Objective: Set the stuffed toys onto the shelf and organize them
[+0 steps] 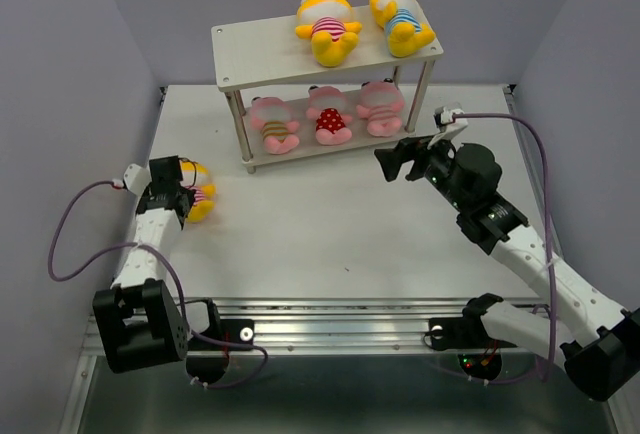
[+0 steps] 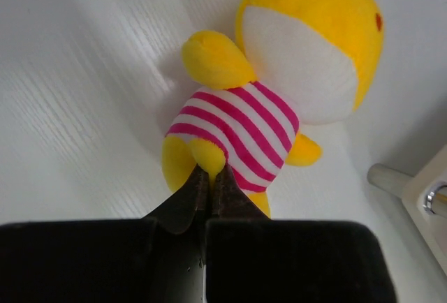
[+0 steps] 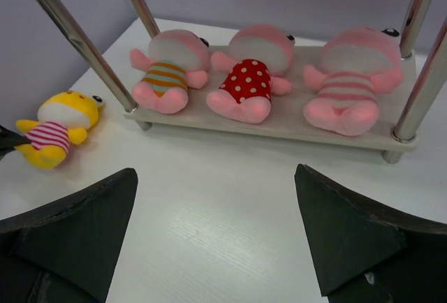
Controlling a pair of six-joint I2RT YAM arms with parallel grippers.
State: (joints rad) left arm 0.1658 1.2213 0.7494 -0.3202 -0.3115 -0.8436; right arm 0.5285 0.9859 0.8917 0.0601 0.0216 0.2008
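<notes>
White table [image 1: 330,244] — pale lilac walls [image 1: 60,54]

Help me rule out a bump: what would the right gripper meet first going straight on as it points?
Probably the red dotted toy in the middle of the shelf's lower board, or that board's front edge if the open right gripper runs low; depth is unclear.

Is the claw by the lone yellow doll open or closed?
Closed: the left gripper pinches a foot of the yellow pink-striped toy, its jaws nearly touching.
</notes>
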